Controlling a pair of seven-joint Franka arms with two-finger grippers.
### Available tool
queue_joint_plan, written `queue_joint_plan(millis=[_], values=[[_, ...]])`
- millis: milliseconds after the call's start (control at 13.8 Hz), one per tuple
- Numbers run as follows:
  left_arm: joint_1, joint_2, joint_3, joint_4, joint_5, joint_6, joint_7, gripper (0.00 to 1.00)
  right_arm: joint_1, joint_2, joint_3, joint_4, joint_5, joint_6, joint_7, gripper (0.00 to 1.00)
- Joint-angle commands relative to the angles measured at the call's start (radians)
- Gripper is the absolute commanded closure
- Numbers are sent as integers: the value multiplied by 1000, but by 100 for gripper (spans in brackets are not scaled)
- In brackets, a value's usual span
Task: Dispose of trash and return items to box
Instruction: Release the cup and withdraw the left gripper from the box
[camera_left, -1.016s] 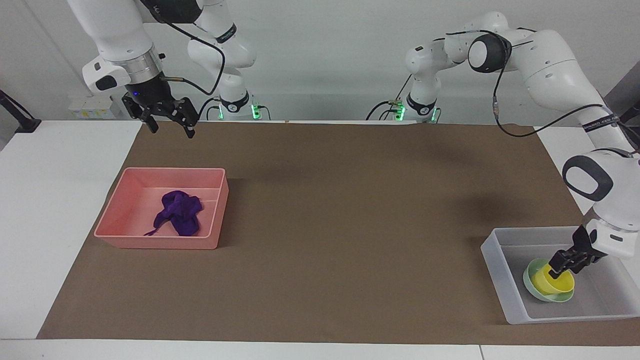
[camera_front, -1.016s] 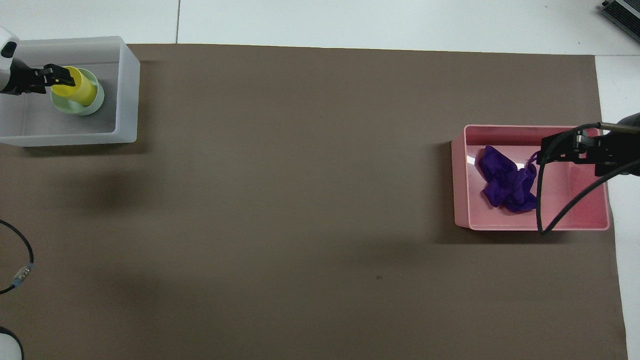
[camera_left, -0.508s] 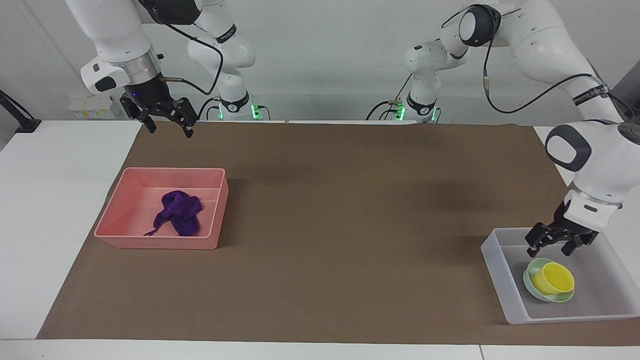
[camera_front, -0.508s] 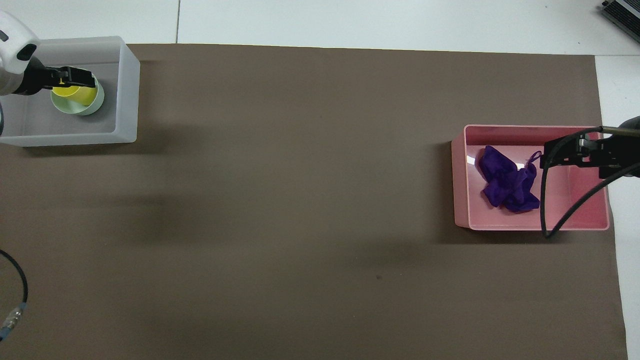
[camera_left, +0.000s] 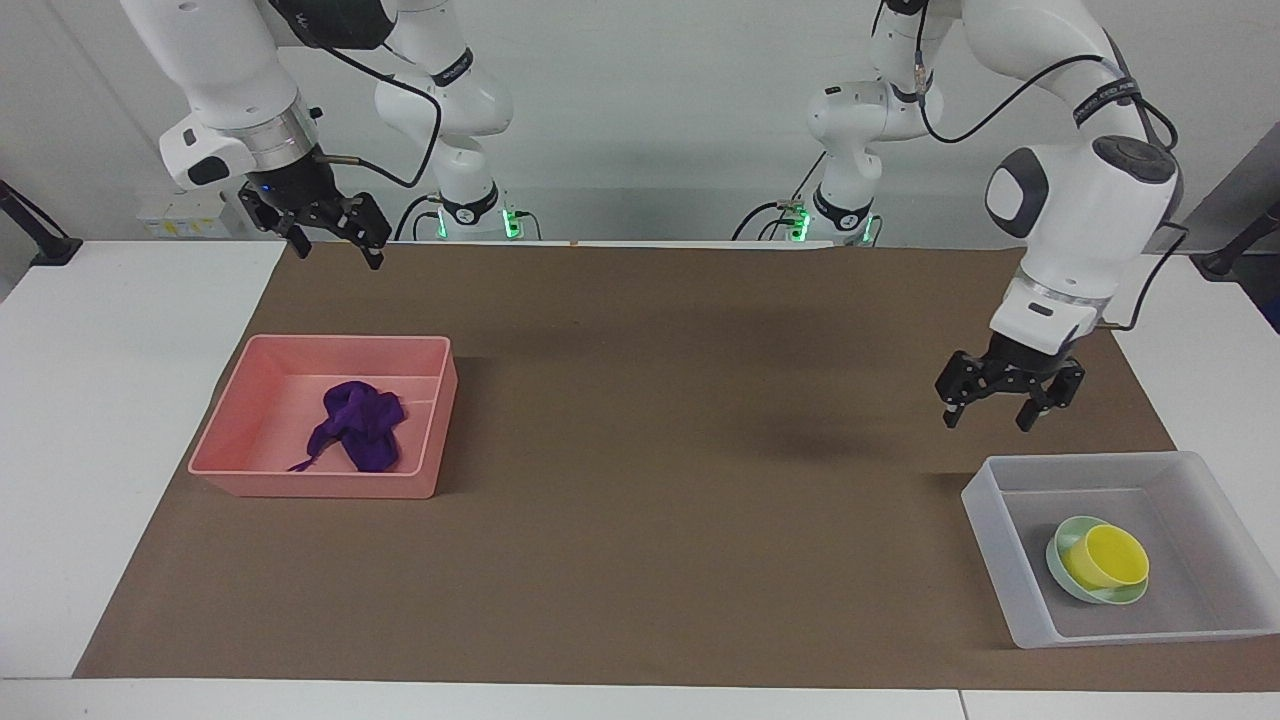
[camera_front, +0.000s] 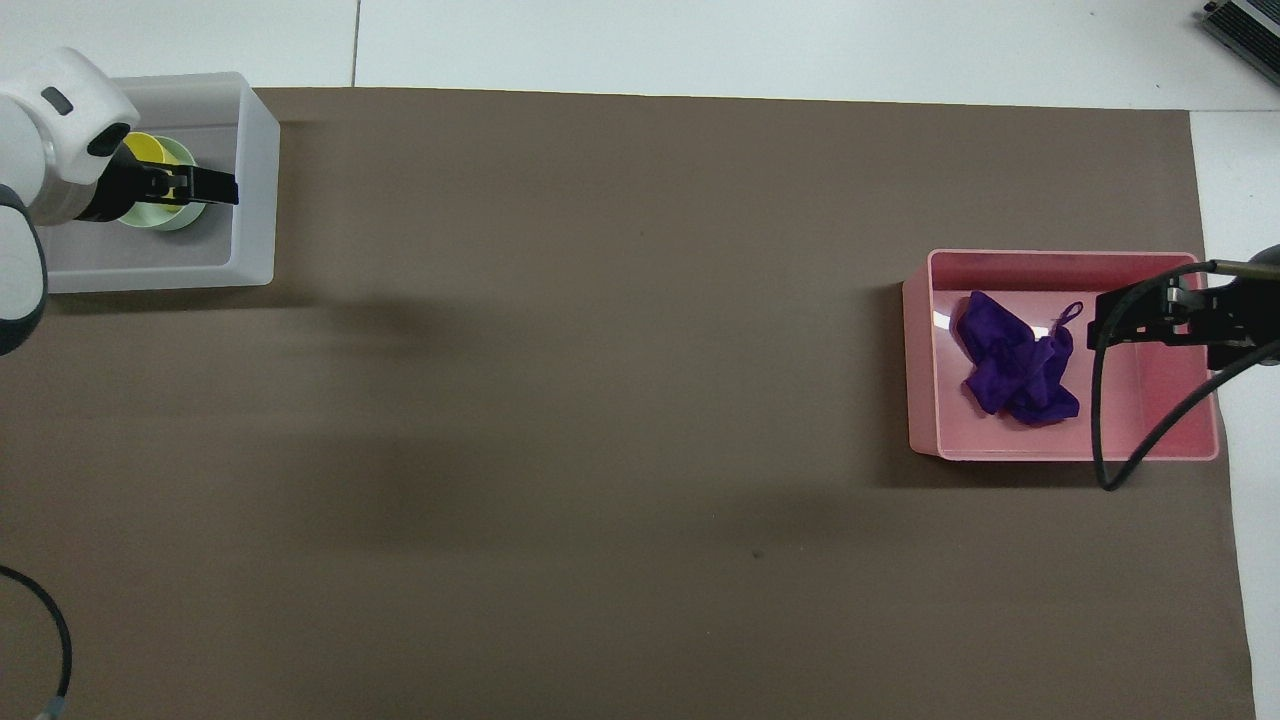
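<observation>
Facing view, brown mat (camera_left: 650, 450) on white table (camera_left: 110, 420), pale wall, both end effectors (camera_left: 995, 400) (camera_left: 330, 235) spread, empty.

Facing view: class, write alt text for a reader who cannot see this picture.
A yellow cup sits inside a mint-green bowl in a translucent box at the left arm's end of the table, the left gripper open and raised above the brown mat beside it. At the right arm's end, purple cloth lies in a pink bin; the right gripper hangs open and raised.
</observation>
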Motion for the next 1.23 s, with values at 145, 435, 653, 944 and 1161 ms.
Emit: queue_joint_plan(millis=[145,435,653,944,1161], values=[[-42,-119,13,-62,18,-70,-75,0,24,-18,-27,-26,-22,59,-15,0],[-28,-97,12,75,18,-193,-66,0,6,-18,-20,-26,-24,55,-23,0],[-28,-96,12,150,19,-281,-56,0,9,-24,-20,-34,-10,55,-18,0],[-27,-44,16,293,42,-443,41,0,17,-30,-20,-45,-10,57,-15,0],[-31,-44,21,338,58,-541,50,0,20,-32,-18,-49,-22,62,-21,0]])
